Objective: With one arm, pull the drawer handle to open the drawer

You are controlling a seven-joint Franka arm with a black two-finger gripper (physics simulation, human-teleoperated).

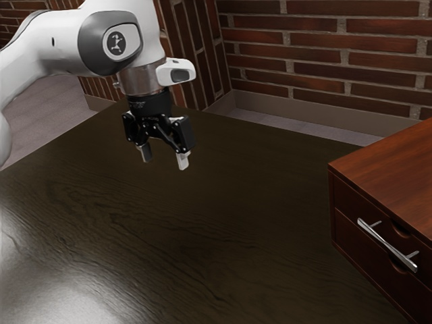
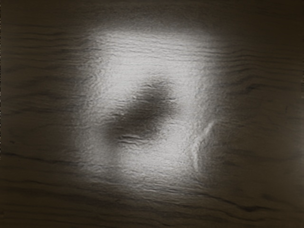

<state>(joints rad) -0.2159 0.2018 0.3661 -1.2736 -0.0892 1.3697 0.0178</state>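
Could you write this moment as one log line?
gripper: open, above table | drawer: shut | handle: untouched, at exterior view's right

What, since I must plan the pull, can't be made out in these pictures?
Cabinet: the exterior view's right and lower edges cut it off; far side and base unseen.
Drawer: its front runs off the same right edge.
Arm: base cut off at the exterior view's left edge.
Wrist view: a blurred dark smear on the table; its source cannot be told.
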